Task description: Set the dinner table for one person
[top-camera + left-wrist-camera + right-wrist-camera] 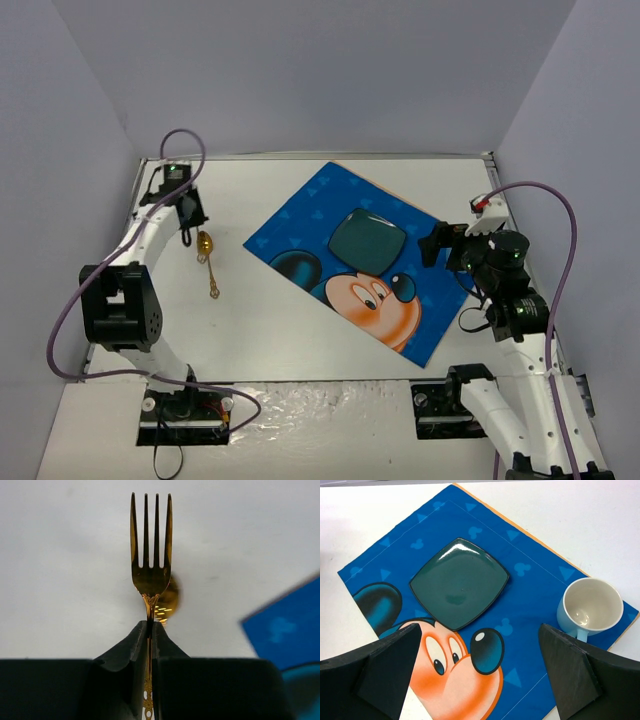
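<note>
The left gripper (150, 626) is clenched on the fork (150, 555). It pinches the thin neck just below the tines, and the handle runs back between the fingers. Gripping there keeps the fork in line with the jaws, tines pointing away from the wrist, so it can be laid down straight. The fork appears to hang well above the table (60, 580), at the far left. The spoon (208, 262) lies on the bare top just beside that gripper, well apart from the mat (530, 555).

The white table spans the whole space ahead of both arm bases, and the mat lies skewed on its middle. A dark green plate (460, 582) sits near the mat's centre, and a pale blue cup (592, 605) stands upright at its right edge. The right gripper (480, 630) is released, jaws spread wide and empty. It hovers above the mat's right side near the cup (the top view hides the cup under the arm).

Plate and cup look placed, so the cutlery is what is left. The fork probably belongs beside the plate. Since the mat is turned, the fork should follow the mat's angle rather than the table's edge. With so slim a neck in the pinch, it could pivot on the way.
</note>
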